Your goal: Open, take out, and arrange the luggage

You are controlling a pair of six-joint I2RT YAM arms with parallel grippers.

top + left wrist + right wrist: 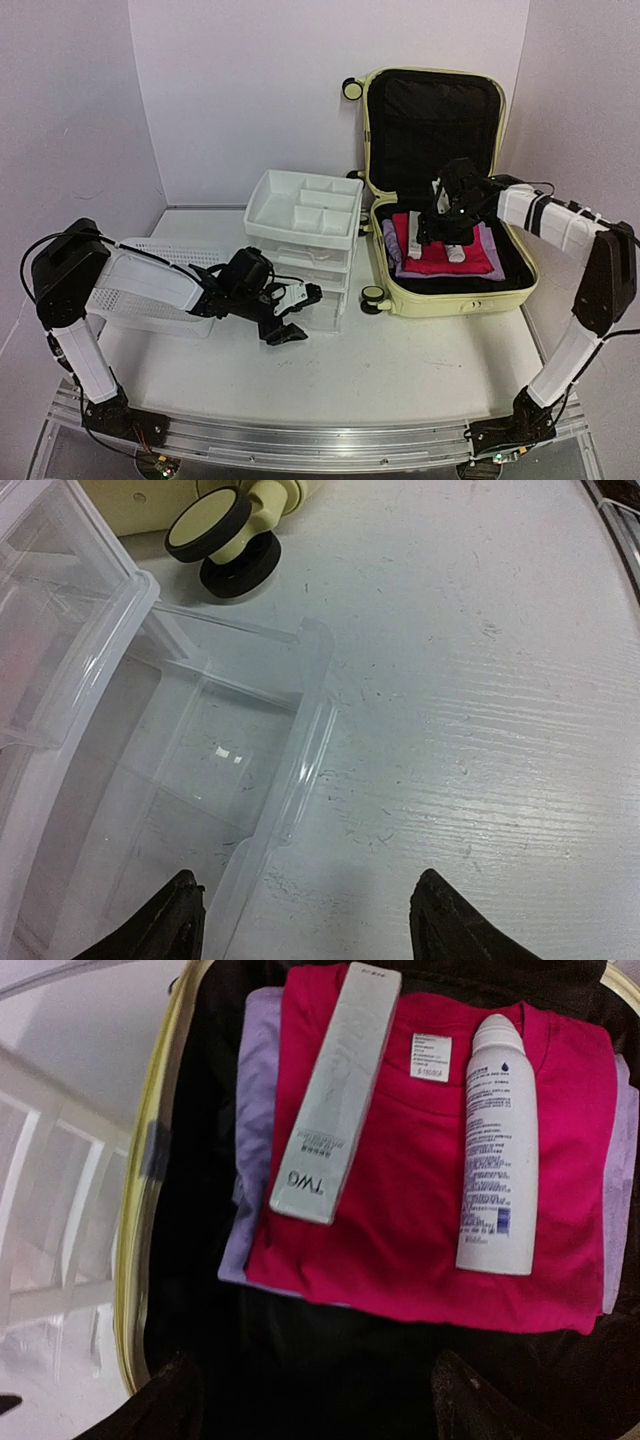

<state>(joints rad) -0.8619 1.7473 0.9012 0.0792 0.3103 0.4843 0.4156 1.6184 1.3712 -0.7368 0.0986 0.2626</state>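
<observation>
luggage: large pale yellow hard-shell suitcase, lid up, beneath the right pincer.
drawer: clear plastic, lip between the left pincer's wide jaws.
shirt: folded magenta cotton, ahead of the right pincer's wide jaws.
bottle: white plastic spray cylinder; straddle its middle squarely before closing.

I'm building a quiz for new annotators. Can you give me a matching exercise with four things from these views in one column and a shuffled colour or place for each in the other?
Things
1. folded shirt
2. long box
3. spray bottle
4. clear drawer

Descriptions
A. pulled out, below the open left gripper
B. white with printed text, lying on the shirt
C. magenta, on a lilac garment inside the luggage
D. pale grey-green, lying on the shirt

Pairs: 1-C, 2-D, 3-B, 4-A
</observation>
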